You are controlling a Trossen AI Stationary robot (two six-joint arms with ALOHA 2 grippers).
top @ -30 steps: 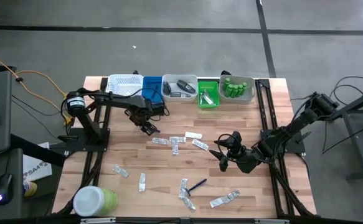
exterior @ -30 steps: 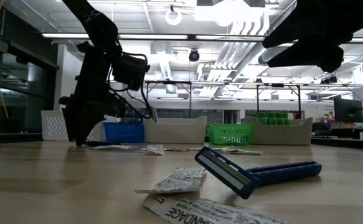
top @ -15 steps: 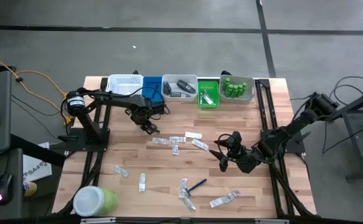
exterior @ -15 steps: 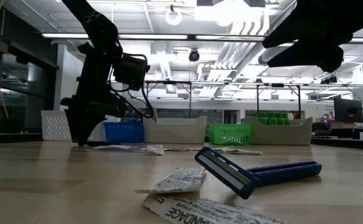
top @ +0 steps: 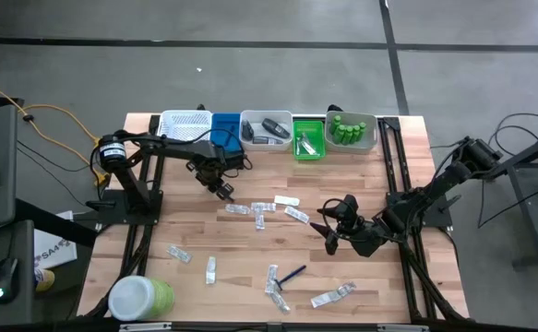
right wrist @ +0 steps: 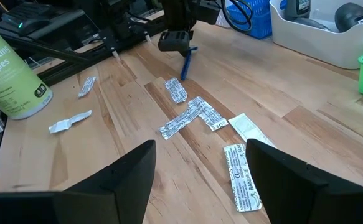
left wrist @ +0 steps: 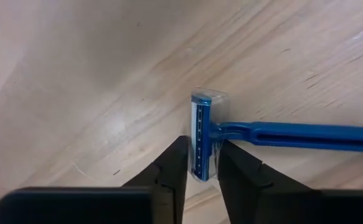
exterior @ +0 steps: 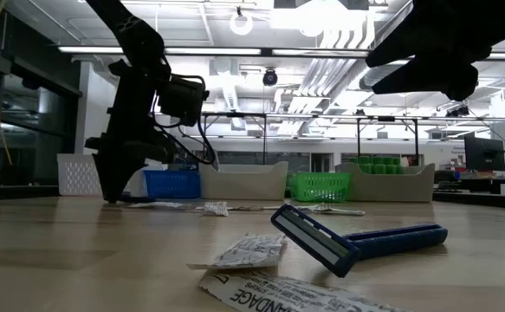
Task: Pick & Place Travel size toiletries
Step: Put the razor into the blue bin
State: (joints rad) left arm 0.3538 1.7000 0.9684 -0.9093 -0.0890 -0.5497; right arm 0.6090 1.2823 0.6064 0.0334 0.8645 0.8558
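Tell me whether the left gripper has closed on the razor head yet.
Not yet: in the wrist view the fingers of the left gripper are still closing on either side of the blue razor's head.

From above, I saw the left gripper (top: 223, 191) lowered near the blue tray (top: 225, 128), the right gripper (top: 330, 229) at mid-table right, sachets (top: 256, 211) scattered between them, a blue razor (top: 292, 274) nearer the front, and a green jar (top: 140, 298) at the front-left corner.

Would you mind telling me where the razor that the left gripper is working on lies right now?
In the high view, that razor lies on the table's left half, just in front of the blue tray, its head between the left gripper's fingers.
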